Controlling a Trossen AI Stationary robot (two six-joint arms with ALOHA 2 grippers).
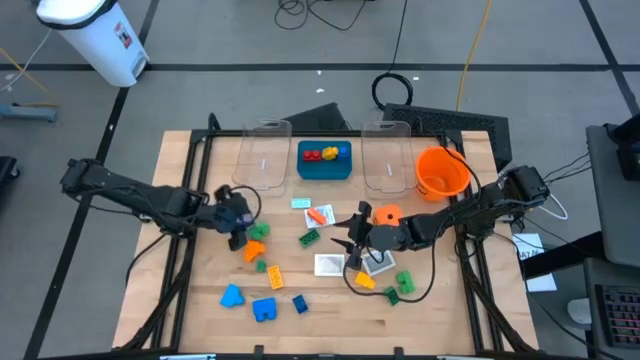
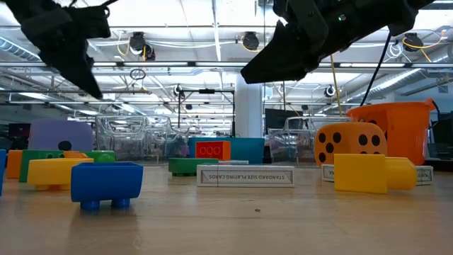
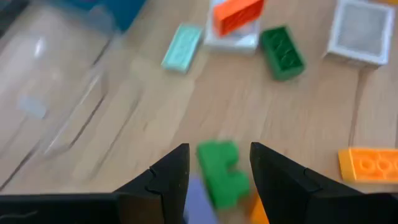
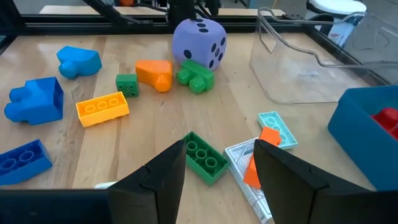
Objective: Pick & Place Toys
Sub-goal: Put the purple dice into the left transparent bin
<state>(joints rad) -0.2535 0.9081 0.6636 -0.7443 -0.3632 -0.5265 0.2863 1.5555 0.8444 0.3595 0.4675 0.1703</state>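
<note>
Left gripper [image 3: 214, 180], jaws apart, hovers over a green brick [image 3: 221, 171]; purple die [image 4: 199, 40] just beside. Right gripper [image 4: 214, 163], jaws apart, above a green brick [image 4: 205, 157] and picture cards [image 4: 245, 163].

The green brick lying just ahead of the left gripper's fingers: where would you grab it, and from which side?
Probably across the narrow middle of the green brick, coming down from above. It lies flat on the table, and the open left gripper is still above it. The purple die sits close by, so a sideways approach looks cramped.
</note>
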